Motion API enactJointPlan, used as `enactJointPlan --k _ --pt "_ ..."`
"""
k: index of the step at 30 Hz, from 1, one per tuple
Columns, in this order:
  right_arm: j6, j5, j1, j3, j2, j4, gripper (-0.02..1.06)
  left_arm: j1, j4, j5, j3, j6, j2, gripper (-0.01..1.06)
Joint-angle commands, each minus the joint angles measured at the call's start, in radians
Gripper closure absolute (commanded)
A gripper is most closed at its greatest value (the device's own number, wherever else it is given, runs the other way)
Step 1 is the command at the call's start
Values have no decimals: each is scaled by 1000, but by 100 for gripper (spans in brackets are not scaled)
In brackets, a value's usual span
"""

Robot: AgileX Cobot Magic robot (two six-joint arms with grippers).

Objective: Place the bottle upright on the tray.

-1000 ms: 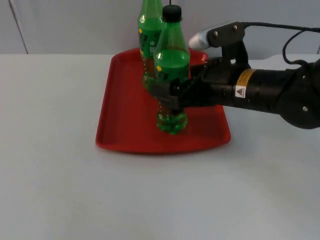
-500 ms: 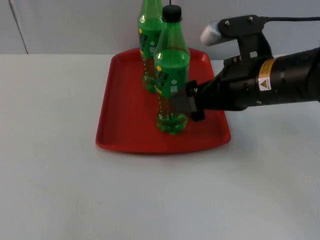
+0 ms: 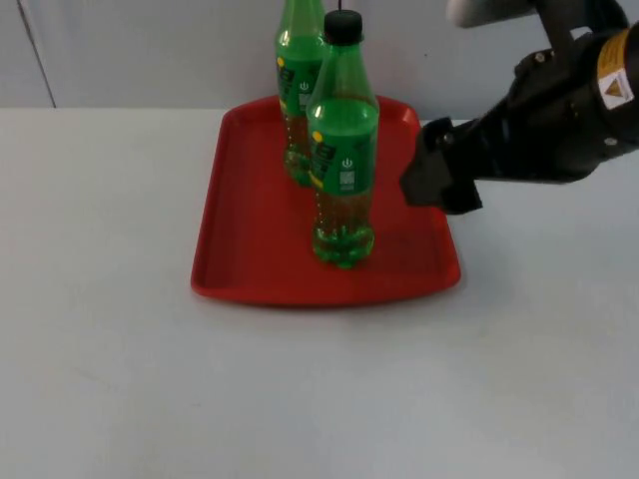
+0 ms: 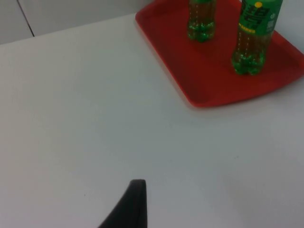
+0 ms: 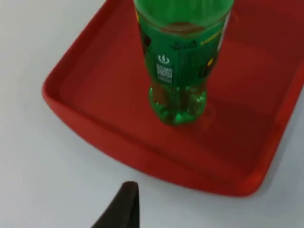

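Bottle (image 3: 342,150) stands upright on the tray (image 3: 240,210), beside a second bottle (image 3: 299,90). My right hand (image 3: 437,180) hangs beside it, empty; can't tell its gap. Left hand waits over the table (image 4: 71,118). Smooth, bottom-heavy plastic: I'd grip mid-body.

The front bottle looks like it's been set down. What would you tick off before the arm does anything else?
1. Front bottle upright: ok.
2. Its base inside the tray rim, not on the edge: ok.
3. Right end effector apart from the front bottle: ok, a gap shows between them.
4. Back bottle upright on the tray: ok.
5. Gap between the two bottles: ok in the left wrist view; they overlap in the top view.
6. Left end effector over bare table, away from the tray, arm waiting: ok.
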Motion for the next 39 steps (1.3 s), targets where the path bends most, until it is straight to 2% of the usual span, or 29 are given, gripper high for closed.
enactJointPlan --k 1,3,5,11,13,22,32,39 --pt "1 62 18 2 -52 54 -1 -3 4 -2 5 0 -4 0" --pt "-2 100 34 2 -96 112 -1 -3 4 -2 5 0 -4 0" --pt "-4 116 41 2 -118 126 -1 -3 4 -2 5 0 -4 0" --pt "-22 182 99 2 -221 126 -1 -3 4 -2 5 0 -4 0" --pt "-22 231 122 2 -272 126 -1 -3 4 -2 5 0 -4 0" --pt "-22 362 132 2 -401 128 -1 -3 4 -2 5 0 -4 0" --pt "-22 388 132 2 -536 156 -1 -3 4 -2 5 0 -4 0" --pt "-41 452 132 2 -627 159 -1 -3 5 -2 5 0 -4 0"
